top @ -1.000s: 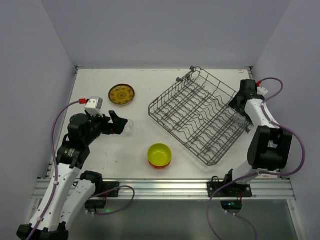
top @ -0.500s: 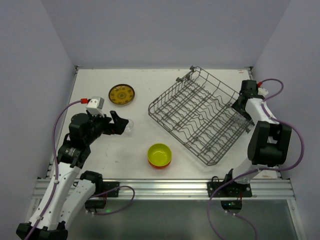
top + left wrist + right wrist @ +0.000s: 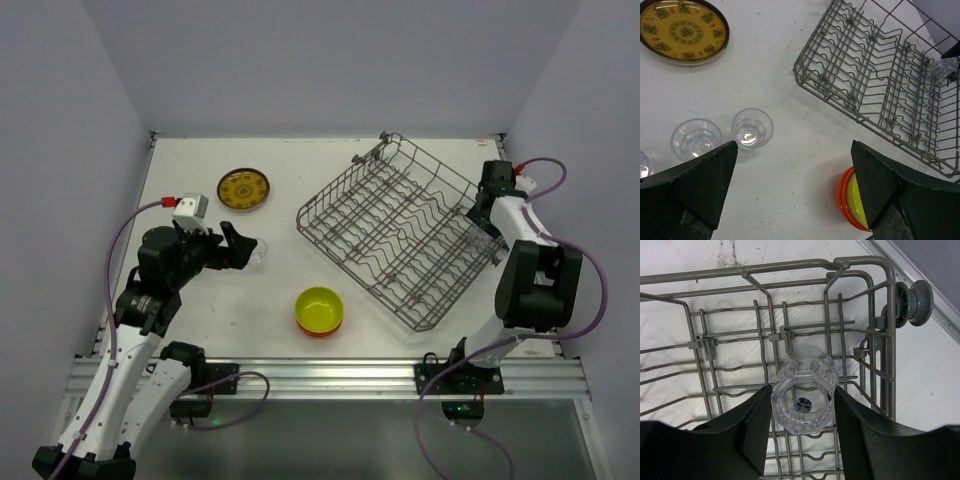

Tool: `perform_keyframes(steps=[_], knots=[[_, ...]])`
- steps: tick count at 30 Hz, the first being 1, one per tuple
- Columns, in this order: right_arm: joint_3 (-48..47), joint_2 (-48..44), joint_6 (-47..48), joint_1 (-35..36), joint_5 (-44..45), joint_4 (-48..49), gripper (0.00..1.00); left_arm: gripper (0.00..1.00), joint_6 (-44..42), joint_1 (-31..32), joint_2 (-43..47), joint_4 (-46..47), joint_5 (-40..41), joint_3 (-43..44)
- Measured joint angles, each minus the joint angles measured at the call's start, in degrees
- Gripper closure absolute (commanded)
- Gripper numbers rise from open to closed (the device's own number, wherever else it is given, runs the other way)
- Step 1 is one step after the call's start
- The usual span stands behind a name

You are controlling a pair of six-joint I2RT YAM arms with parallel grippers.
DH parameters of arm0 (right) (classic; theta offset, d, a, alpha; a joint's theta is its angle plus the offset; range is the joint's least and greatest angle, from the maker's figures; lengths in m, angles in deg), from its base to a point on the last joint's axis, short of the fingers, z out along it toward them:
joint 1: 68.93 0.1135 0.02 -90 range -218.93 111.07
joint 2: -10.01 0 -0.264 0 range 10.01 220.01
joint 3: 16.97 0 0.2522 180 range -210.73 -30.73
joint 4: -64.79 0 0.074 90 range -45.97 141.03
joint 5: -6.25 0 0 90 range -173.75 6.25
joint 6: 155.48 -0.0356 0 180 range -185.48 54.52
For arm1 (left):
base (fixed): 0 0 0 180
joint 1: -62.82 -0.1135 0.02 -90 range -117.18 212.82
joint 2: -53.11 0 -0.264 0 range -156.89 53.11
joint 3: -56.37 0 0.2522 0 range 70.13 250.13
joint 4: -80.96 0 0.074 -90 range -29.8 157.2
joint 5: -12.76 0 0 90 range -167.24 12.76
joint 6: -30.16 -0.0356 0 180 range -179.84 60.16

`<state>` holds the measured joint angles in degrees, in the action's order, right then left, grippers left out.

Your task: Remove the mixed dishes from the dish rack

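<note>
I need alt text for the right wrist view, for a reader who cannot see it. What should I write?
A small clear glass sits between the two dark fingers of the right gripper, which touch it on both sides, over the grey wire dish rack. A grey wheel is fixed at the rack's corner, and the white table shows beneath.

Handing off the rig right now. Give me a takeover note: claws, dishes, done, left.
Left claw: open, holding nothing, over the clear glasses on the table.
Right claw: closed on a clear glass in a corner of the dish rack, not lifted out.
Done: patterned plate, yellow-green bowl stacked on an orange bowl, and the glasses sit on the table.
Left: lift that glass out and set it down; no other dish shows in the rack.
</note>
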<state>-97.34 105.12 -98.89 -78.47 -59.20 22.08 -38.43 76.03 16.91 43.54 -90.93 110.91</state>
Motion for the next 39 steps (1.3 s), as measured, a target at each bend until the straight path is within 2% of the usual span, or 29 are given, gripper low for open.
perform_keyframes(steps=[2, 13, 19, 24, 28, 32, 34, 36, 39], knots=[[0.02, 0.0, -0.02, 0.0, 0.02, 0.07, 0.57, 0.0, 0.0, 0.0, 0.0, 0.0, 0.0, 0.0], [1.95, -2.38, -0.66, 0.0, -0.55, 0.28, 0.62, 0.0, 0.0, 0.0, -0.26, 0.02, -0.04, 0.0], [2.34, -8.74, -1.29, 0.0, -2.27, -0.87, 0.63, 0.0, 0.0, 0.0, -0.28, 0.02, -0.09, 0.0], [2.34, -15.56, -1.33, 0.0, -4.98, -1.05, 0.68, 0.0, 0.0, 0.0, -0.46, 0.02, -0.42, 0.0], [4.48, -22.53, -1.55, -0.07, -15.28, 1.99, 0.69, 0.0, 0.0, 0.02, -0.87, 0.31, -3.67, 0.0], [11.39, -30.62, -4.17, 0.33, -31.21, 8.31, 0.7, 0.0, 2.29, 0.07, -1.25, 4.7, -12.92, -0.2], [14.95, -33.35, -7.02, 1.05, -39.6, 12.96, 0.7, 0.0, 6.71, 0.09, -1.38, 12.24, -19.65, -1.97], [18.49, -35.04, -11.1, 2.82, -47.23, 19.23, 0.7, 0.0, 12.76, 0.26, -2.12, 23.65, -25.81, -5.33], [22.08, -35.74, -17.68, 8.7, -55.41, 29.07, 0.7, 0.0, 22.88, 1.81, -6.34, 39.95, -32.06, -9.97]])
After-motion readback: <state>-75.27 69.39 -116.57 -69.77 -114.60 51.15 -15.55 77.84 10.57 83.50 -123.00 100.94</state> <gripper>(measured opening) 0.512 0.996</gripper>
